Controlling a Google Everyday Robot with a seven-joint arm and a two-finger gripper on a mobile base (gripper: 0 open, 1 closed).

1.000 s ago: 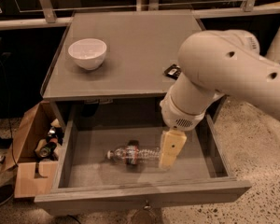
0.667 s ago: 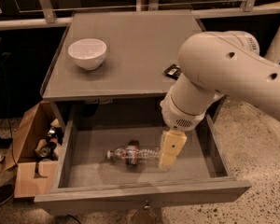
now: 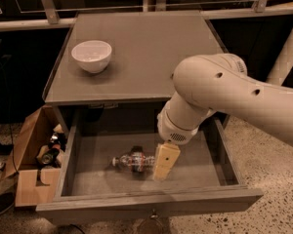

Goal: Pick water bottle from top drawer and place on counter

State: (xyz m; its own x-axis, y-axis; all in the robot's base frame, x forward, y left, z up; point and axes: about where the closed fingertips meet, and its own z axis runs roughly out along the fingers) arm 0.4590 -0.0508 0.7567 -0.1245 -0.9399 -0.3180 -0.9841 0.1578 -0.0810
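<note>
The water bottle lies on its side on the floor of the open top drawer, cap end pointing left. My gripper hangs down inside the drawer, right against the bottle's right end. My big white arm covers the drawer's back right part. The counter is the grey top of the cabinet behind the drawer.
A white bowl stands on the counter's left side. An open brown cardboard box with cans and clutter sits on the floor left of the drawer. A railing and dark glass run behind the counter. Speckled floor lies to the right.
My gripper has moved left inside the drawer, closer to the bottle. The arm now covers the small dark thing on the counter's right half. The bottle has not moved.
</note>
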